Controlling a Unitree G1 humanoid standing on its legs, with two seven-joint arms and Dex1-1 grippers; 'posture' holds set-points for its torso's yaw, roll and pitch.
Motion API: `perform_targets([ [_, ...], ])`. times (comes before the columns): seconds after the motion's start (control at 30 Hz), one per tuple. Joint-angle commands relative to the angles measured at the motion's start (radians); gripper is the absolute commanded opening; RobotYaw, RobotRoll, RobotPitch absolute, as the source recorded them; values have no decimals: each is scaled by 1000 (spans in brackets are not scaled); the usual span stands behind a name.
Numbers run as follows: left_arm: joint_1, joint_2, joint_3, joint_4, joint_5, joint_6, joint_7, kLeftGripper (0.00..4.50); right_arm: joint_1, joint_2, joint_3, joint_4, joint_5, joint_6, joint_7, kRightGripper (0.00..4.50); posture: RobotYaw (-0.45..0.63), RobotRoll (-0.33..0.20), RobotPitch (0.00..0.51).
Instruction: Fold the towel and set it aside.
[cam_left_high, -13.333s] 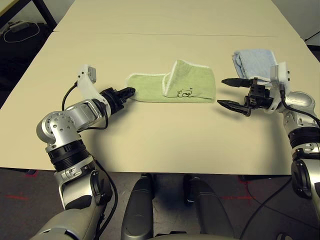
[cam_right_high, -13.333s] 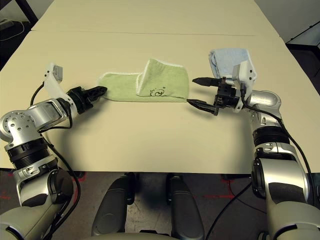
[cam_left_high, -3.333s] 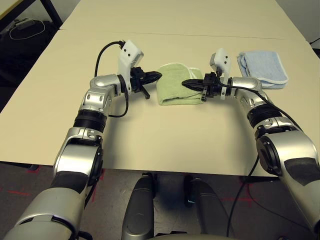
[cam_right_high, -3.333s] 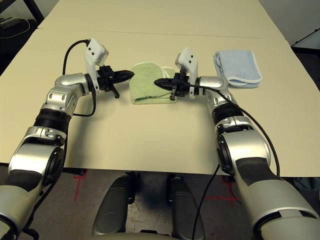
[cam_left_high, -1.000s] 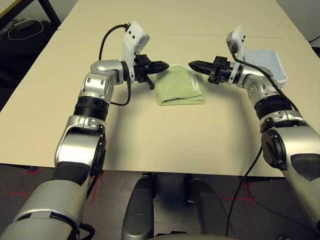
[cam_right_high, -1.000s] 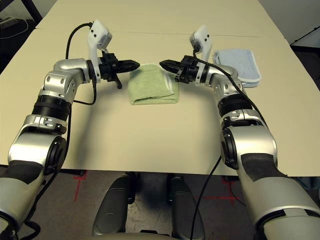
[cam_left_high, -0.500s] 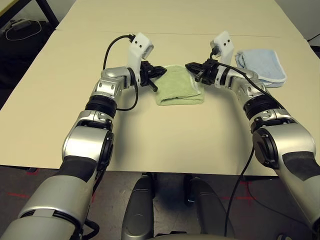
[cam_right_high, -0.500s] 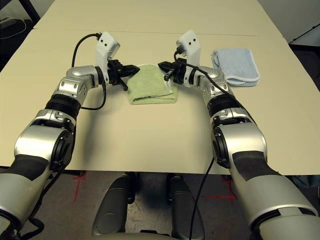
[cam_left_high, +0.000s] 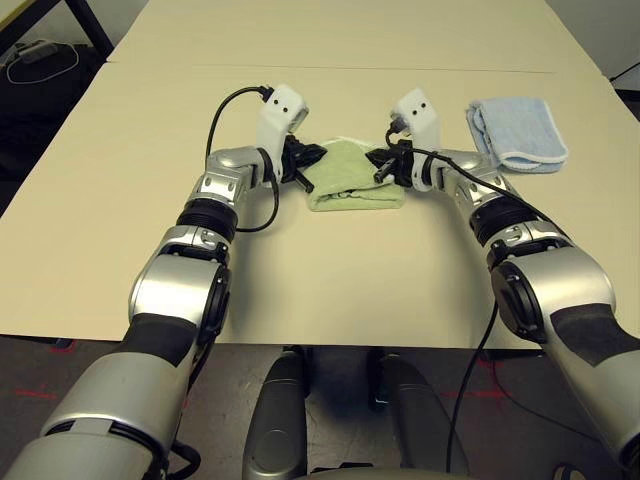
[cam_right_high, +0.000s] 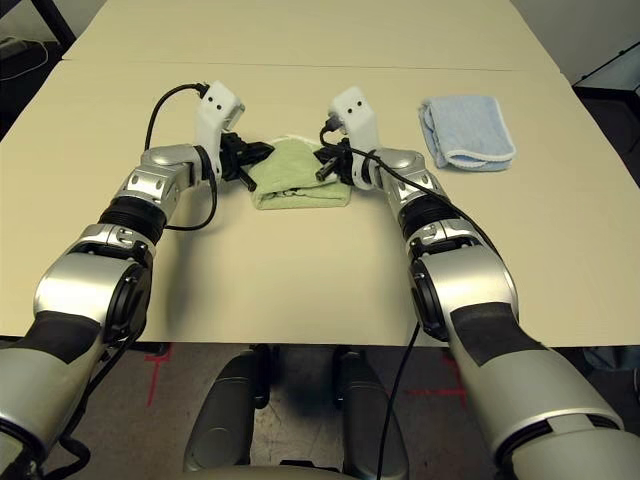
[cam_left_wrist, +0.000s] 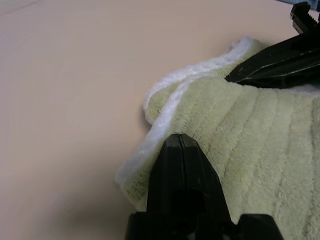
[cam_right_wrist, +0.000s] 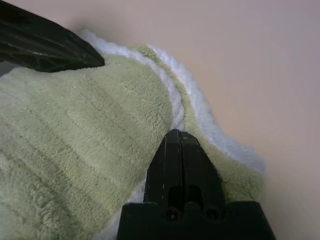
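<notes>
The towel, light green with white edging, lies folded into a small thick square mid-table. My left gripper is shut, and its tip rests on the towel's far left corner at the white hem. My right gripper is shut too, with its tip pressed on the towel's far right corner. A bit of the towel sits between each pair of fingers. Each wrist view shows the other gripper's black fingers lying across the cloth.
A pale blue folded towel lies to the right of the green one, beyond my right forearm. The beige table stretches bare in front of the towel and off to the left.
Both grippers have come inward and down from either side, from just clear of the towel to resting on its far corners. The towel has been folded from a long strip into a small thick square.
</notes>
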Motion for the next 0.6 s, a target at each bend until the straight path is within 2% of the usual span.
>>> perform_targets([
  [0.03, 37, -5, -17, 3, 19, 10, -20, 53, 51, 2, 26, 47, -31, 28, 6, 0, 153, 0, 228],
  [0.3, 28, 1, -6, -6, 9, 5, -39, 53, 41, -18, -19, 25, 13, -15, 25, 0, 147, 0, 218],
  [0.6, 26, 37, 108, -165, -133, 68, -148, 53, 49, -80, -192, -86, 214, -106, 215, 0, 143, 0, 207],
])
